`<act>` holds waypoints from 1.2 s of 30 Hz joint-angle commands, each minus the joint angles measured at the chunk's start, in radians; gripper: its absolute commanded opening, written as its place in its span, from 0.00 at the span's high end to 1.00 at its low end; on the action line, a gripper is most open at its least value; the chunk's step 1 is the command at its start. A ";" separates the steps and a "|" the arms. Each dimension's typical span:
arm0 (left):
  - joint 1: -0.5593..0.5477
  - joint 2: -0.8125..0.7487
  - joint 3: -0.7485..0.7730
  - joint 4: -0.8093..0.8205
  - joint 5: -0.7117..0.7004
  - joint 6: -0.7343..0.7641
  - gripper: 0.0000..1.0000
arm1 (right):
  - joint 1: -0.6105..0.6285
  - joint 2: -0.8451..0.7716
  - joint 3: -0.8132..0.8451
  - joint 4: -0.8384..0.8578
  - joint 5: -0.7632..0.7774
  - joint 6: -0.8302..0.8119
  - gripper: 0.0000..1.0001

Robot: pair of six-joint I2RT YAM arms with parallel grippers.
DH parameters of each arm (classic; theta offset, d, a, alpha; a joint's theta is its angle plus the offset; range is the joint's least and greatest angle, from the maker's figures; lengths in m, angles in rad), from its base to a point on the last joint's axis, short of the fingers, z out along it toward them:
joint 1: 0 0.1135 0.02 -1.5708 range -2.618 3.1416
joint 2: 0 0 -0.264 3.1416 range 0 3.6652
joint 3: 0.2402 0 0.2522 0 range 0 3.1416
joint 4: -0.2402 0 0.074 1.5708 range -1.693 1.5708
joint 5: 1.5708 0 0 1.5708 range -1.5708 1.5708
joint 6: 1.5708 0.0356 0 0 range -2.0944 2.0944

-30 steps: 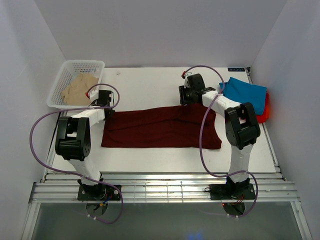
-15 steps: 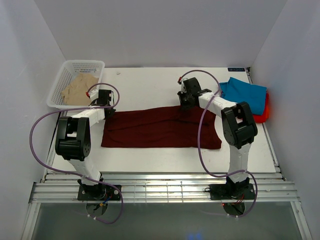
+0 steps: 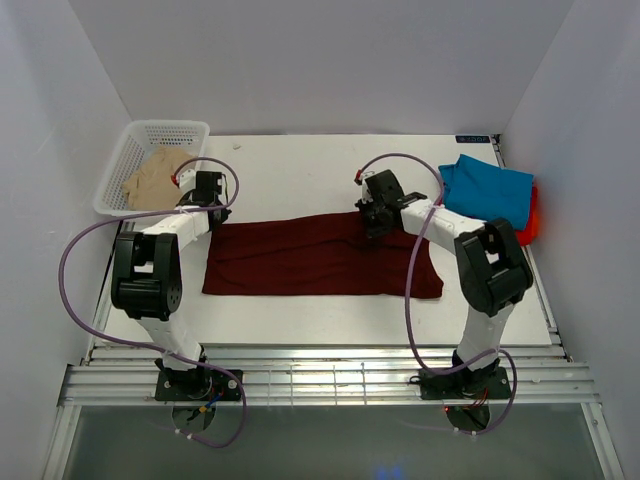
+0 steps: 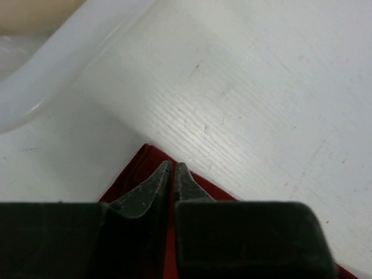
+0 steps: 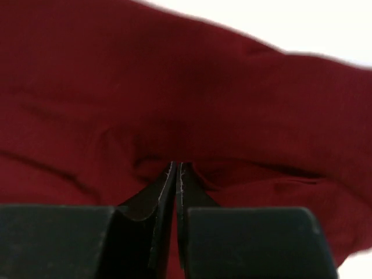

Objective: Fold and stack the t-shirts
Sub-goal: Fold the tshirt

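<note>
two shirts stacked, one mid-fold, one waiting in the basket

at 10 o'clock on the table [image 3: 300, 165] the white basket [image 3: 170, 127] holds the beige shirt [image 3: 155, 175], crumpled and not yet folded. just beside it, the left gripper [image 4: 173, 167] sits at the far left corner of the maroon shirt [image 3: 320, 255]. its fingers are pressed together, and the wrist view shows the corner lying flat beyond the empty tips.

the maroon shirt lies flat across the middle of the table as a long, narrow band, so it looks part folded lengthwise and in need of further folds before stacking.

toward 1 o'clock of that band, the right gripper [image 5: 176, 165] is over the cloth, inward of its far edge. its fingers are closed, and the cloth puckers around the tips, but they hold nothing.

at 2 o'clock the teal-blue shirt [image 3: 490, 188] rests folded on the red-orange shirt [image 3: 531, 222], whose edge shows beneath; these two look finished.

by this reckoning the task is about half done: the maroon fold has to be finished and stacked, then the beige shirt.
</note>
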 commanded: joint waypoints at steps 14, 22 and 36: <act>-0.004 0.009 0.070 -0.026 0.033 0.021 0.82 | 0.217 -0.278 -0.274 -0.065 0.130 0.190 0.76; -0.004 0.012 0.102 -0.039 0.038 0.029 0.82 | 0.254 -0.369 -0.251 -0.098 0.300 0.209 0.46; -0.045 -0.149 -0.034 0.019 0.102 0.018 1.00 | 0.081 -0.133 -0.148 -0.053 0.349 0.226 0.92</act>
